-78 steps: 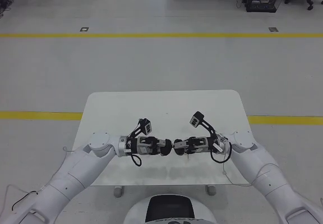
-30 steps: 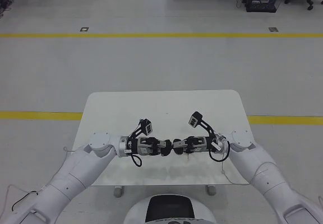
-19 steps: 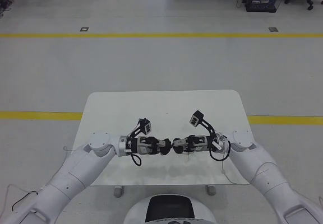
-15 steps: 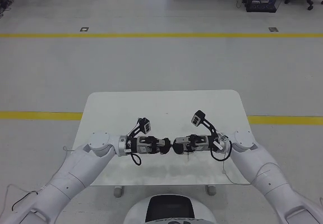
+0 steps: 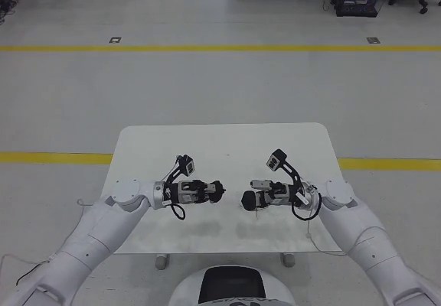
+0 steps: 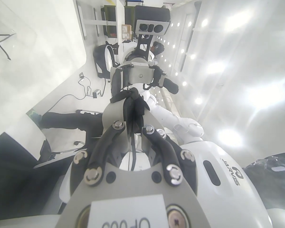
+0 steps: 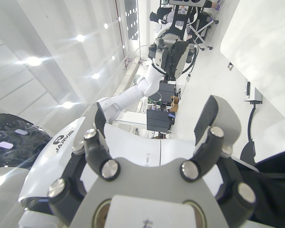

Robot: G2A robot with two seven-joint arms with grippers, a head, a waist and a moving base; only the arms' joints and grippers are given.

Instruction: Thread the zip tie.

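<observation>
A black zip tie is pinched between the fingers of my left gripper, which is shut on it. The top view places this gripper above the white table, left of its middle and pointing right. My right gripper faces it across a small gap. In its own wrist view the right gripper is open, with nothing between its fingers. That view also has the left gripper farther off, with the black tie in it.
The table's front edge runs just below both arms. Grey floor with yellow lines surrounds the table.
The grippers were touching tip to tip over the table's middle. They have now drawn apart: the right one has opened and backed off, and the left has pulled back left with the tie.
</observation>
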